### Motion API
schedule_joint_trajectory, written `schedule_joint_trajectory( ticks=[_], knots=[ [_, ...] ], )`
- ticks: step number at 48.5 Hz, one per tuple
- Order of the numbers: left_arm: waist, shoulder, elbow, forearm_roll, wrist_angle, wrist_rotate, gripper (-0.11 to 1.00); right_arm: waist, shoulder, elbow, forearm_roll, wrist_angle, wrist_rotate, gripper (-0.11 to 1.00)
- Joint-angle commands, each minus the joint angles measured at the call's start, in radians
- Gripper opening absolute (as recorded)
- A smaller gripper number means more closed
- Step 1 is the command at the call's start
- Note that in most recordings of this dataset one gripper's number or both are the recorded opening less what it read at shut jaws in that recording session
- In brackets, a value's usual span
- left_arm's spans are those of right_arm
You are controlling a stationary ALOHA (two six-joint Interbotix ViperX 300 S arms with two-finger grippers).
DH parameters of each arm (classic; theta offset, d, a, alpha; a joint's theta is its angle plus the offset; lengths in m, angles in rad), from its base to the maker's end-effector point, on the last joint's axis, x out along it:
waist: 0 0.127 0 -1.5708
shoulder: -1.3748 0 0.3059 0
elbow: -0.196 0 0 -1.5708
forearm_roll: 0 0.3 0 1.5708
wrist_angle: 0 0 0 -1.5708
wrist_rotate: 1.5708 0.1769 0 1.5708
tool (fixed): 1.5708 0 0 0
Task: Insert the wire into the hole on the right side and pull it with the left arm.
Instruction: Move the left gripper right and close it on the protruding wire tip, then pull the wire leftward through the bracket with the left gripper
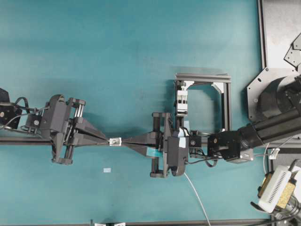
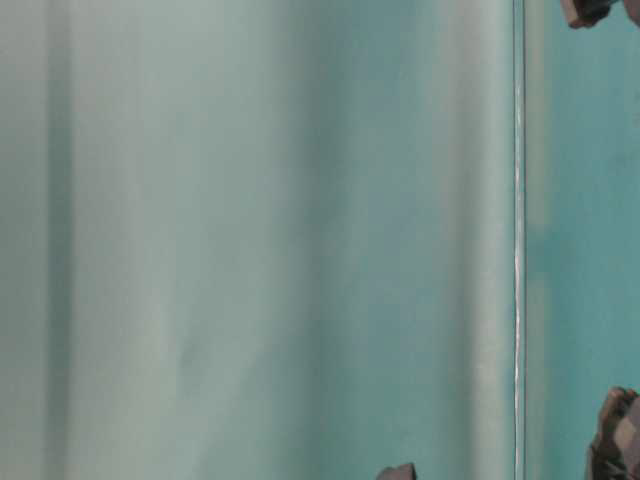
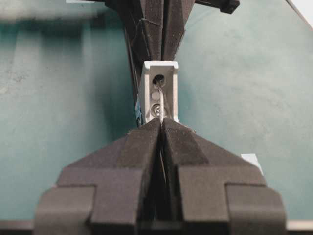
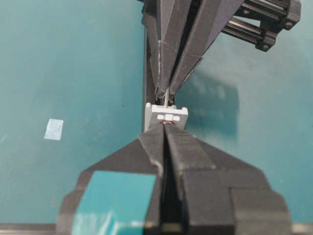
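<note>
the thin silver-grey wire comes out of the dark hole in the small white square block, pinched by the closed left gripper. opposite, the teal-taped right gripper is closed at the block over the teal table.

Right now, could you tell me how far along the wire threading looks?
Threading looks done: the thin silver wire emerges from the small white block's dark hole. In hand: the left gripper is shut on the wire, the teal-taped right gripper shut behind the block. The pull remains.
</note>
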Motion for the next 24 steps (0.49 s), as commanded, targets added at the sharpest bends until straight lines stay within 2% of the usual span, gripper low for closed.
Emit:
schedule_joint_trajectory(
  ticks=[1,24],
  knots=[
    [0.005,-0.034,-0.006,-0.002,0.005,0.002,-0.1,-0.002,-0.015,-0.012,-0.003,0.002,0.0,0.04],
    [0.005,-0.034,-0.006,0.0,0.011,0.002,-0.1,-0.009,-0.029,-0.011,0.0,0.04,0.005,0.04]
  ],
)
